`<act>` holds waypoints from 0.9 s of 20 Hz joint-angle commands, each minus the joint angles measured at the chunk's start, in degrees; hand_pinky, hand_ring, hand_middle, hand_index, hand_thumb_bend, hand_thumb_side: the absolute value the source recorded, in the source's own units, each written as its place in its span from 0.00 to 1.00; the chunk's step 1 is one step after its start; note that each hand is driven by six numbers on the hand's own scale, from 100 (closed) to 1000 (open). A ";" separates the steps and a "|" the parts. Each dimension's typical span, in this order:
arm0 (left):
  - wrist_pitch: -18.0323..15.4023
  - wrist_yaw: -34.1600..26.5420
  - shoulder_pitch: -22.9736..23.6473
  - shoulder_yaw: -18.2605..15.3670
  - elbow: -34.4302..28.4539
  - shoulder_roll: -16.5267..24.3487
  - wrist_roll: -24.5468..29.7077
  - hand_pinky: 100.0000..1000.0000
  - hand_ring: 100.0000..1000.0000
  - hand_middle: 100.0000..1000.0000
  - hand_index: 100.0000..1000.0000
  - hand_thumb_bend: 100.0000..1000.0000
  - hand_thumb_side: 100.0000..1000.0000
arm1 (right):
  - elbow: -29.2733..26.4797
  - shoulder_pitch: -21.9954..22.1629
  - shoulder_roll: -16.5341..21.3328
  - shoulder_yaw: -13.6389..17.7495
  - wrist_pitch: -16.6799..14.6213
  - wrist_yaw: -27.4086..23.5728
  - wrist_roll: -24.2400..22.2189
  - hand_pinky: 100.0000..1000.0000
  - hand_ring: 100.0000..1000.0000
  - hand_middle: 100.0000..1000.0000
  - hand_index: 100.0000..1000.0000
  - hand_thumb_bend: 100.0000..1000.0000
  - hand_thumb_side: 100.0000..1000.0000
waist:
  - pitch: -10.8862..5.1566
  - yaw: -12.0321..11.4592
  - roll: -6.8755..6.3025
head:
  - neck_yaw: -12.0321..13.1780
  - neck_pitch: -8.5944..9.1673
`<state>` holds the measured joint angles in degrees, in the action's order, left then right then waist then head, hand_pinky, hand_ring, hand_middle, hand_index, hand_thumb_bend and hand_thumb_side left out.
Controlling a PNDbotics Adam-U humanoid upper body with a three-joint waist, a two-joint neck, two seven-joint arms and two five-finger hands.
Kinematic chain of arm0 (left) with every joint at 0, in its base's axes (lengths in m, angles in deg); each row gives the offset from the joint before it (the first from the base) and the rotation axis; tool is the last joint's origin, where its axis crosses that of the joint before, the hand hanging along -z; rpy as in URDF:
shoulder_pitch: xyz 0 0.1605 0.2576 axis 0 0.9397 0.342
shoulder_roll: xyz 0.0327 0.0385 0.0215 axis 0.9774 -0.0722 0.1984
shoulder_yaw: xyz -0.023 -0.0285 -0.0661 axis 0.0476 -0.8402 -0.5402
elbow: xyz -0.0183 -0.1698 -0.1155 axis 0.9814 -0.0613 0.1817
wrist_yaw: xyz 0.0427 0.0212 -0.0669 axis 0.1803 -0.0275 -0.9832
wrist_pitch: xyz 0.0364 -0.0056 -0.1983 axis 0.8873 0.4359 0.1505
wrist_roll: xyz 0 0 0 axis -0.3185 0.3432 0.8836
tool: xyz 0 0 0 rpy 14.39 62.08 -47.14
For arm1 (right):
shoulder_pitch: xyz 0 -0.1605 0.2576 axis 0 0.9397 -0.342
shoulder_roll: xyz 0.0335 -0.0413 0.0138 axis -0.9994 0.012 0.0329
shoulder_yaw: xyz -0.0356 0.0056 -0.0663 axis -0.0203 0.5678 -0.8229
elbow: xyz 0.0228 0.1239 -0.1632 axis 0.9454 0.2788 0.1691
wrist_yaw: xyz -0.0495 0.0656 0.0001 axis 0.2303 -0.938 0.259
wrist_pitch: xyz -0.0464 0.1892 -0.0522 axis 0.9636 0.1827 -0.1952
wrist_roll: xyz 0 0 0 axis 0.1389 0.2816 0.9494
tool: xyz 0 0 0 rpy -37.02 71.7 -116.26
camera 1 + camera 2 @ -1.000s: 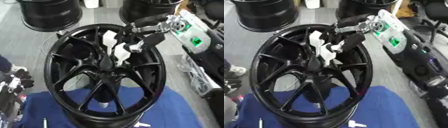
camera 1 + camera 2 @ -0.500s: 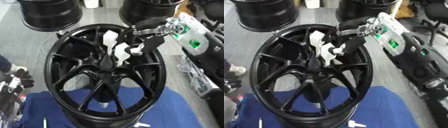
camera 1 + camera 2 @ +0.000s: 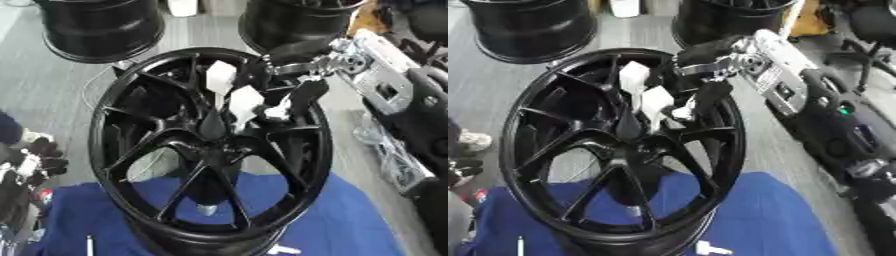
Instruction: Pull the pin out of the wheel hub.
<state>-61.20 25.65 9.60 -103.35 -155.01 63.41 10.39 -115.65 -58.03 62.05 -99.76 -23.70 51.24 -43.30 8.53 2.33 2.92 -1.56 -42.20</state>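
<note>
Black wheel hub [image 3: 210,150] lying on a blue cloth [image 3: 350,220], with the right hand [image 3: 289,95] reaching over its centre.

From left: the left hand [image 3: 35,155] shows at the left edge, low, beside the rim; whether its fingers are open cannot be told. The hub's spokes radiate from the centre bore. Just above the bore, the right hand's white-tipped fingers [image 3: 245,102] are curled downward around a slender pale pin [image 3: 217,107], its long axis roughly upright, pointing into the hub centre. Further black rims [image 3: 101,27] stand beyond.
</note>
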 commanded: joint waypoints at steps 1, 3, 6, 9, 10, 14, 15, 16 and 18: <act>0.03 0.16 -0.68 -0.22 -1.15 0.43 0.06 0.66 0.58 0.54 0.66 0.43 0.56 | 0.10 -0.89 0.81 0.47 -8.01 0.50 -7.24 0.72 0.62 0.82 0.95 0.06 0.62 | -0.88 0.02 -0.28 | -0.03 0.31; 0.03 0.16 -0.65 -0.22 -1.15 0.40 0.07 0.66 0.58 0.54 0.66 0.43 0.56 | 0.21 -0.78 0.68 0.44 -8.28 0.71 -7.24 0.72 0.61 0.80 0.95 0.06 0.62 | -0.87 0.03 -0.30 | -0.04 0.29; 0.01 0.14 -0.66 -0.22 -1.17 0.38 0.06 0.66 0.58 0.54 0.66 0.43 0.56 | 0.37 -0.69 0.38 0.54 -8.57 1.06 -7.24 0.71 0.60 0.77 0.93 0.05 0.61 | -0.86 0.02 -0.36 | -0.08 0.28; 0.02 0.14 -0.64 -0.21 -1.15 0.35 0.08 0.66 0.58 0.54 0.66 0.43 0.56 | 0.63 -0.64 0.05 0.61 -8.75 1.49 -7.24 0.71 0.60 0.74 0.92 0.07 0.60 | -0.86 -0.01 -0.41 | -0.13 0.30; 0.00 0.13 -0.64 -0.21 -1.16 0.34 0.07 0.66 0.58 0.54 0.66 0.43 0.56 | 0.78 -0.61 -0.09 0.62 -8.73 1.76 -7.24 0.71 0.59 0.73 0.91 0.08 0.60 | -0.85 -0.02 -0.43 | -0.16 0.32; -0.01 0.10 -0.64 -0.19 -1.16 0.30 0.09 0.66 0.58 0.54 0.66 0.43 0.56 | 1.19 -0.63 -0.67 0.79 -8.55 2.47 -7.24 0.71 0.59 0.70 0.88 0.09 0.59 | -0.83 -0.03 -0.49 | -0.19 0.35; 0.00 0.11 -0.65 -0.18 -1.15 0.29 0.10 0.66 0.58 0.54 0.66 0.43 0.56 | 1.21 -0.68 -0.80 0.84 -8.47 2.52 -7.24 0.71 0.59 0.70 0.88 0.09 0.59 | -0.82 -0.03 -0.49 | -0.22 0.36; 0.00 0.11 -0.66 -0.18 -1.15 0.28 0.11 0.66 0.58 0.54 0.66 0.43 0.56 | 1.22 -0.73 -0.91 0.87 -8.40 2.53 -7.24 0.71 0.59 0.70 0.88 0.09 0.59 | -0.81 -0.02 -0.49 | -0.25 0.37; 0.00 0.12 -0.65 -0.16 -1.15 0.26 0.13 0.66 0.58 0.54 0.66 0.43 0.56 | 1.20 -0.86 -1.16 0.93 -8.26 2.41 -7.24 0.71 0.59 0.70 0.87 0.08 0.59 | -0.77 -0.02 -0.49 | -0.35 0.39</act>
<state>-61.18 25.65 9.60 -103.37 -155.01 63.40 10.42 -114.28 -57.64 60.37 -99.73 -24.25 53.47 -42.76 8.53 2.33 2.61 -1.67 -42.20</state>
